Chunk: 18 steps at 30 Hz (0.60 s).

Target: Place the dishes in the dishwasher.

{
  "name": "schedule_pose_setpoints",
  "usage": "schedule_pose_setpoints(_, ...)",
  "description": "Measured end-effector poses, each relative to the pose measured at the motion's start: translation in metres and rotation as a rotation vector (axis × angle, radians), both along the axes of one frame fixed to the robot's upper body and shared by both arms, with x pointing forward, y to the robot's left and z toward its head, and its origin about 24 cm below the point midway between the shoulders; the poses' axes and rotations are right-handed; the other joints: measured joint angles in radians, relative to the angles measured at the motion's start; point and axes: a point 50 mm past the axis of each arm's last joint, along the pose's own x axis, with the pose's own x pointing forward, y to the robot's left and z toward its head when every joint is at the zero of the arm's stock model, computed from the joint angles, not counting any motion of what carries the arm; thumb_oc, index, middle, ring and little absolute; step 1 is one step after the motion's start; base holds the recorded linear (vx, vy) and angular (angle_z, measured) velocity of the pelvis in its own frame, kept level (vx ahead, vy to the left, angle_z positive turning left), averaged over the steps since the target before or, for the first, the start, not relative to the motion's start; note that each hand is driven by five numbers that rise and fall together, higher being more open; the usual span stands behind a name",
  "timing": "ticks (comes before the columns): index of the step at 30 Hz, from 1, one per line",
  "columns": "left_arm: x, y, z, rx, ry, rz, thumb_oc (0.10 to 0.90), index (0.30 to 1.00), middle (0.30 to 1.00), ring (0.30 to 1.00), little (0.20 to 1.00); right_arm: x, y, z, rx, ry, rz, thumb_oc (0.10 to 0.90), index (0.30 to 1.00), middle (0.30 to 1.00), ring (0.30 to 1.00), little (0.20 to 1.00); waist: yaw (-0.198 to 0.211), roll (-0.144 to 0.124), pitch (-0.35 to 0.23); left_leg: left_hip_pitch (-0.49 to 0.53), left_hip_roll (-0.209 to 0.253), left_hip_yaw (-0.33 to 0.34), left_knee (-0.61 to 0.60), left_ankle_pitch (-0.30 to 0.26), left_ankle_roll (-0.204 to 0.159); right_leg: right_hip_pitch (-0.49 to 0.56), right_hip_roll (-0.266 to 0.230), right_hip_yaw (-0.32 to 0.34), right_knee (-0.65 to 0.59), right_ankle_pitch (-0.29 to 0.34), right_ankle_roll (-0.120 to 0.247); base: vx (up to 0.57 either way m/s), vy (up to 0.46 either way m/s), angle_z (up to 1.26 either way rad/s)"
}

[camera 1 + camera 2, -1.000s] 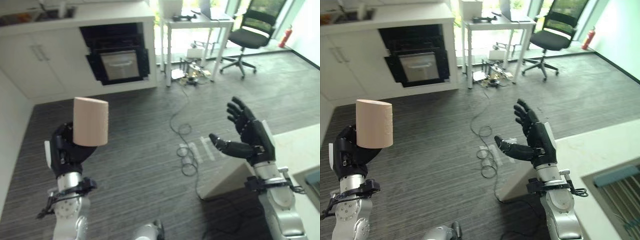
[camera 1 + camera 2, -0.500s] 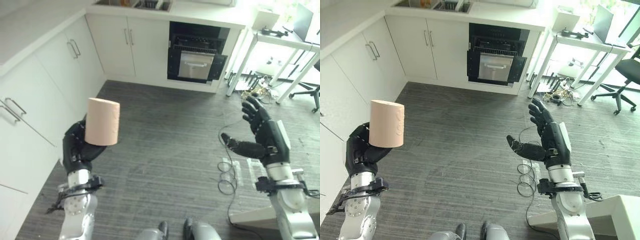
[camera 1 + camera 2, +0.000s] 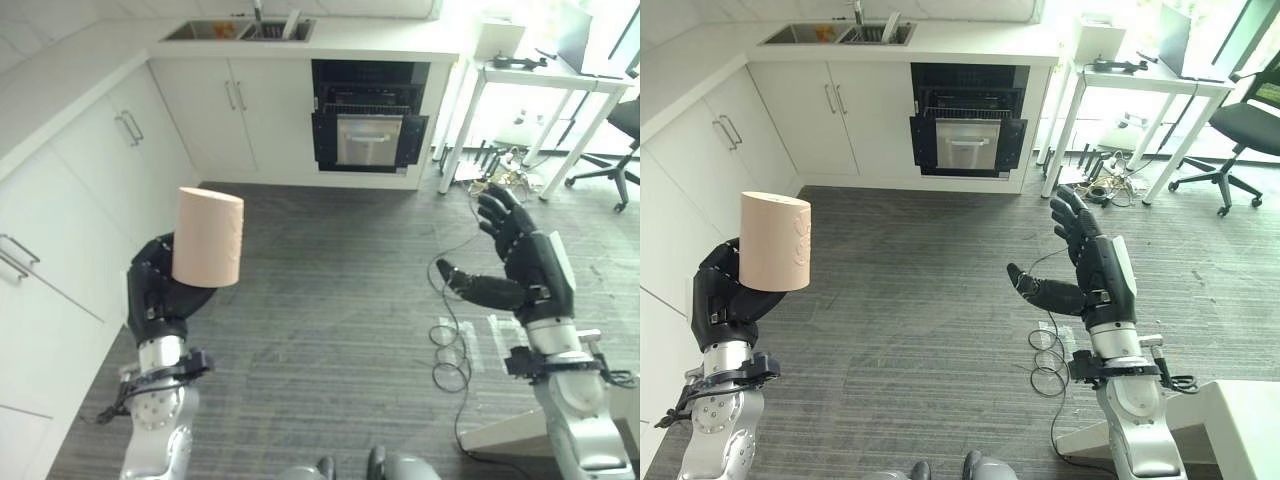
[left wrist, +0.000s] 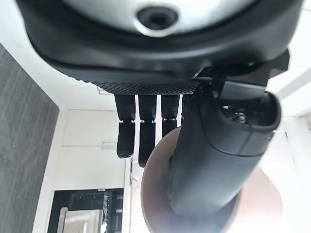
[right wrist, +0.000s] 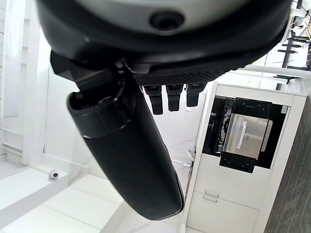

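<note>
Left hand (image 3: 160, 300) is closed on the rim of a pale peach cup (image 3: 208, 237), held upside down, matte smooth cylinder, open mouth seems to face down into the palm in the wrist view. Grip is low on a tall body, so a turn or step could tip it out; likely ceramic, would break on the grey ribbed floor (image 3: 330, 260). Right hand (image 3: 515, 270) empty, fingers spread, level with the left, well apart. Far ahead of both hands: open dishwasher (image 3: 368, 125), dark cavity, steel door panel, in glossy white cabinets (image 3: 245, 115); long carry left.
</note>
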Motion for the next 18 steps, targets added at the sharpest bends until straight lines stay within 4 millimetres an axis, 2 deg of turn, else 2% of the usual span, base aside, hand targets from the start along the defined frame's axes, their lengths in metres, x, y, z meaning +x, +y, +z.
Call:
schedule_pose_setpoints(6, 0.001, -0.003, -0.002, -0.045, -0.005, -0.043, 0.400, 0.300, 0.300, 0.300, 0.300, -0.003, -0.001, -0.004, 0.003, 0.018, -0.010, 0.800, 0.900, 0.900, 0.900, 0.900, -0.043, 0.000, -0.028, 0.000, 0.024, 0.003, 0.015, -0.019, -0.023, 0.000, 0.024, 0.007, 0.010, -0.009, -0.013, 0.07, -0.116, -0.06)
schedule_pose_setpoints(9, 0.002, -0.008, -0.003, -0.053, 0.001, -0.063, 0.400, 0.300, 0.300, 0.300, 0.300, -0.007, -0.004, -0.010, -0.001, 0.048, -0.016, 0.800, 0.900, 0.900, 0.900, 0.900, -0.050, -0.003, -0.033, 0.002, 0.026, 0.005, 0.012, -0.020, -0.032, 0.002, 0.028, 0.006, 0.017, -0.017, -0.028, 0.10, -0.143, -0.03)
schedule_pose_setpoints(11, 0.001, -0.010, -0.006, -0.117, -0.001, -0.087, 0.400, 0.300, 0.300, 0.300, 0.300, -0.007, -0.005, -0.009, 0.002, 0.054, 0.004, 0.800, 0.900, 0.900, 0.900, 0.900, -0.049, -0.005, -0.033, 0.027, 0.028, 0.022, -0.011, -0.007, -0.053, 0.002, 0.034, 0.013, 0.045, -0.033, -0.050, 0.10, -0.202, -0.17)
schedule_pose_setpoints(13, 0.000, -0.010, -0.006, -0.170, -0.023, -0.088, 0.400, 0.300, 0.300, 0.300, 0.300, -0.007, -0.004, -0.010, 0.002, 0.056, 0.021, 0.800, 0.900, 0.900, 0.900, 0.900, -0.044, -0.044, -0.022, 0.002, 0.018, 0.051, 0.084, 0.021, -0.096, 0.001, 0.016, 0.042, 0.062, -0.056, -0.084, 0.06, -0.106, -0.12)
schedule_pose_setpoints(14, 0.000, -0.012, -0.007, -0.189, -0.031, -0.088, 0.400, 0.300, 0.300, 0.300, 0.300, -0.007, -0.003, -0.011, 0.002, 0.062, 0.027, 0.800, 0.900, 0.900, 0.900, 0.900, -0.045, -0.066, -0.016, -0.068, 0.020, 0.059, 0.214, 0.050, -0.135, 0.005, 0.005, 0.044, 0.059, -0.058, -0.086, 0.09, -0.042, 0.01)
schedule_pose_setpoints(15, 0.000, -0.015, -0.009, -0.222, -0.042, -0.088, 0.400, 0.300, 0.300, 0.300, 0.300, -0.007, -0.001, -0.012, 0.003, 0.065, 0.037, 0.800, 0.900, 0.900, 0.900, 0.900, -0.041, -0.080, -0.010, -0.141, 0.034, 0.080, 0.339, 0.074, -0.140, 0.011, -0.004, 0.040, 0.050, -0.051, -0.098, 0.14, 0.004, 0.01)
schedule_pose_setpoints(16, -0.001, -0.017, -0.011, -0.243, -0.040, -0.090, 0.400, 0.300, 0.300, 0.300, 0.300, -0.007, 0.000, -0.013, 0.005, 0.069, 0.043, 0.800, 0.900, 0.900, 0.900, 0.900, -0.034, -0.077, -0.009, -0.164, 0.058, 0.093, 0.371, 0.066, -0.128, 0.021, 0.002, 0.029, 0.040, -0.048, -0.101, 0.21, 0.048, -0.05)
schedule_pose_setpoints(17, 0.000, -0.019, -0.012, -0.244, -0.037, -0.096, 0.400, 0.300, 0.300, 0.300, 0.300, -0.006, 0.002, -0.014, 0.009, 0.073, 0.052, 0.800, 0.900, 0.900, 0.900, 0.900, -0.028, -0.073, -0.006, -0.174, 0.094, 0.121, 0.333, 0.054, -0.113, 0.032, 0.015, 0.027, 0.030, -0.050, -0.100, 0.26, 0.128, -0.06)
schedule_pose_setpoints(18, 0.000, -0.019, -0.011, -0.242, -0.040, -0.098, 0.400, 0.300, 0.300, 0.300, 0.300, -0.003, 0.006, -0.014, 0.018, 0.067, 0.064, 0.800, 0.900, 0.900, 0.900, 0.900, -0.024, -0.071, -0.005, -0.166, 0.125, 0.150, 0.215, 0.056, -0.115, 0.035, 0.026, 0.026, 0.015, -0.050, -0.100, 0.37, 0.252, -0.04)
